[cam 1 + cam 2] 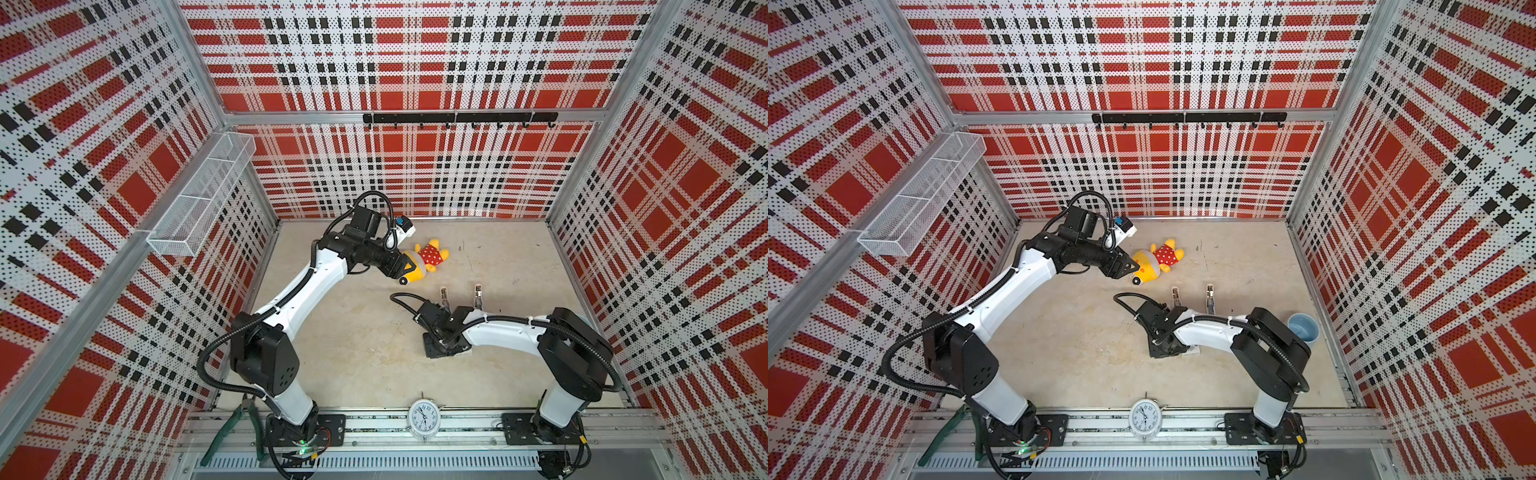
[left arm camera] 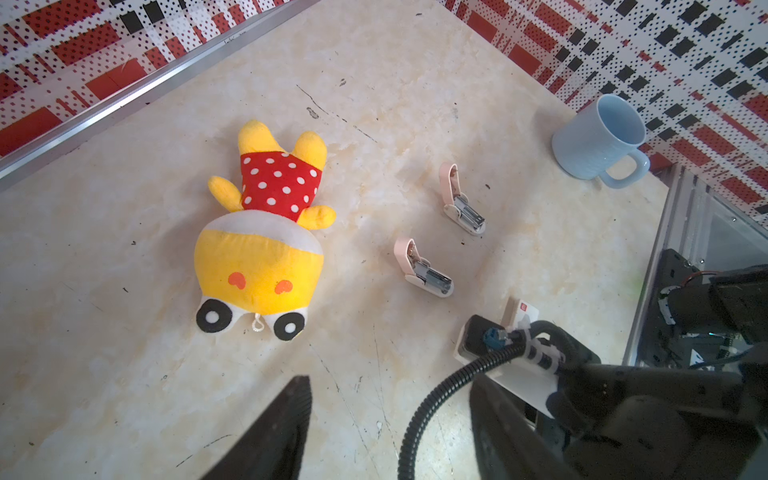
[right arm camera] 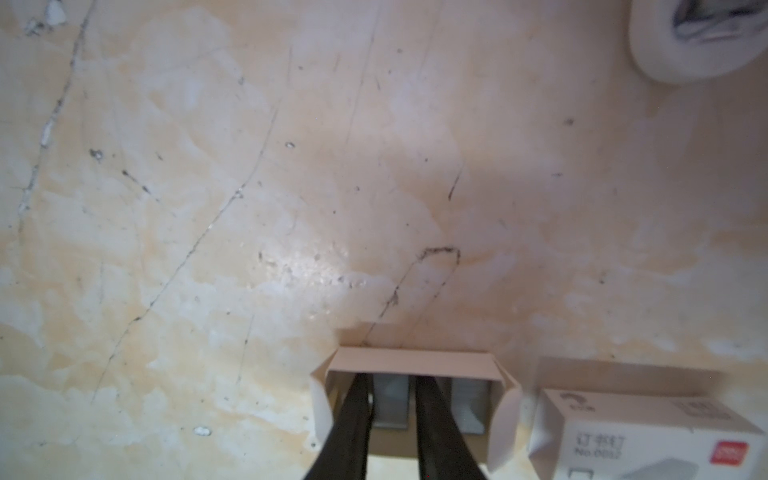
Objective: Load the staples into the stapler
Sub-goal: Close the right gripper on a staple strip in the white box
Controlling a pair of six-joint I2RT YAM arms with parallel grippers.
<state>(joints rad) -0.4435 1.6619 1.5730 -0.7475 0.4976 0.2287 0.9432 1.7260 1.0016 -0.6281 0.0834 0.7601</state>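
Jaws of the right gripper (image 3: 392, 380) partly hide the blurred staples (image 3: 390, 405).

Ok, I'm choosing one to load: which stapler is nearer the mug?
The right stapler in both top views, nearest the mug; the left stapler sits closer to the toy.

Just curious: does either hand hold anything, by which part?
Right hand seems to pinch a staple strip by its sides, inside its box; left hand holds nothing.

The surface (image 2: 104, 374) is smooth, marbled beige with a faint sheen and fine dark scratches. The plush toy (image 2: 259, 257) is soft matt cloth. Beside the toy, two staplers (image 2: 424, 270) (image 2: 461, 203) are matt pink plastic with bare grey metal inside. The mug (image 2: 590, 141) looks glossy. The box (image 3: 411, 365) is matt cardboard holding dull grey metal staples (image 3: 469, 407).
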